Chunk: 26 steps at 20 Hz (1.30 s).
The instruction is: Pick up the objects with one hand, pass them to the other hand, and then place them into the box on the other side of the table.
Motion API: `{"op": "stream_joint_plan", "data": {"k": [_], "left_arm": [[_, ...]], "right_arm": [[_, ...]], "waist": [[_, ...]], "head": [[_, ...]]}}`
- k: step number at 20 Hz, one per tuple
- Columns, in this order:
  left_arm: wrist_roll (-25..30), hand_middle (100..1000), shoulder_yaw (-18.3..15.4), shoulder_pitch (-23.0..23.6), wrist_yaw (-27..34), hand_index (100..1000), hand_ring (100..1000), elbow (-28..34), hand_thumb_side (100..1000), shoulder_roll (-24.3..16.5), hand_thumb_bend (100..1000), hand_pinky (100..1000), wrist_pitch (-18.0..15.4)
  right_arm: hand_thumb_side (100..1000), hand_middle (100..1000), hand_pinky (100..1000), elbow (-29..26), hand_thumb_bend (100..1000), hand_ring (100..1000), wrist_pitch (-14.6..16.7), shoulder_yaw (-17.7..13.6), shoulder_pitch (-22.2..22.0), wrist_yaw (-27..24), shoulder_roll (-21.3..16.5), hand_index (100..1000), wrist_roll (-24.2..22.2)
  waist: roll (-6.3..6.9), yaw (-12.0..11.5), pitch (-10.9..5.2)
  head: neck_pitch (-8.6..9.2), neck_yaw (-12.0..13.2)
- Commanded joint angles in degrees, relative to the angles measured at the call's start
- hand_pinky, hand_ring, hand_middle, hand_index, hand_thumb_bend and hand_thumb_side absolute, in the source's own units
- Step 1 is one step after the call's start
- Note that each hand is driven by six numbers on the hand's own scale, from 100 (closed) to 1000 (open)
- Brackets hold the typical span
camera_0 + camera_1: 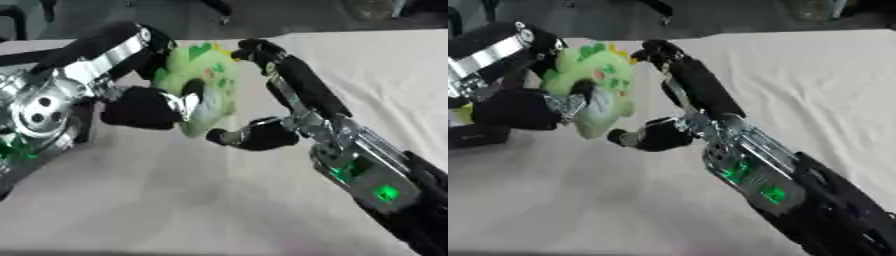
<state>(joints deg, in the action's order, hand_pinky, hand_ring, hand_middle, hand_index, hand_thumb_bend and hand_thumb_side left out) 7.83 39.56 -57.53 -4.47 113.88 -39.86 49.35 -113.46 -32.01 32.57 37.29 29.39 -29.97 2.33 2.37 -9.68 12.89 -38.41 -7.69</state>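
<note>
Stereo head cams, looking down, close on both hands over table (175, 200), near-identical overlap.

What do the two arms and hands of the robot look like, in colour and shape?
Both are mostly black with silver metal. The left hand has thick black fingers with silver parts at the joints, and its wrist is a round silver housing with dark holes. The right hand has long black fingers on a silver frame; its forearm carries bright green lights.
</note>
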Motion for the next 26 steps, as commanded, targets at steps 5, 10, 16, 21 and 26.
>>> {"op": "stream_joint_plan", "data": {"k": [5,10,16,21,26], "left_arm": [[-2.15,344,-3.48,1.73,-0.86,140,512,0.72,233,-4.61,100,723,-0.76],[-4.72,346,-6.92,4.55,-1.13,142,514,0.07,226,-8.27,100,726,-0.71],[-6.95,356,-9.69,6.63,-1.26,145,524,-4.03,221,-10.59,100,737,-1.62],[-7.89,352,-10.25,7.2,-1.43,145,521,-5.82,225,-11.01,100,736,-2.4],[-11.32,356,-14.36,9.15,-2.57,146,528,-11.97,222,-11.89,100,737,-1.48]], "right_arm": [[330,938,787,-1.13,759,913,-0.74,-0.81,0.52,1.06,-0.86,864,-0.22],[332,938,785,-1.13,755,911,-0.41,-0.69,0.54,1.47,-1.03,862,-0.74],[338,933,785,-1.13,744,909,0.04,-0.62,0.61,1.29,-1.11,861,-0.89],[341,923,780,-1.13,736,900,0.13,-0.76,0.62,1.26,-1.21,855,-0.74],[340,918,780,-1.13,734,896,0.73,-0.87,0.87,0.77,-1.38,853,-0.26]], "waist": [[0.63,-0.09,0.13],[0.59,-0.11,0.25],[0.36,0.07,0.39],[0.27,-0.05,0.48],[0.32,0.56,0.78]], "head": [[0.76,0.83],[0.57,2.75],[0.58,5.4],[0.94,6.56],[1.87,9.44]]}}
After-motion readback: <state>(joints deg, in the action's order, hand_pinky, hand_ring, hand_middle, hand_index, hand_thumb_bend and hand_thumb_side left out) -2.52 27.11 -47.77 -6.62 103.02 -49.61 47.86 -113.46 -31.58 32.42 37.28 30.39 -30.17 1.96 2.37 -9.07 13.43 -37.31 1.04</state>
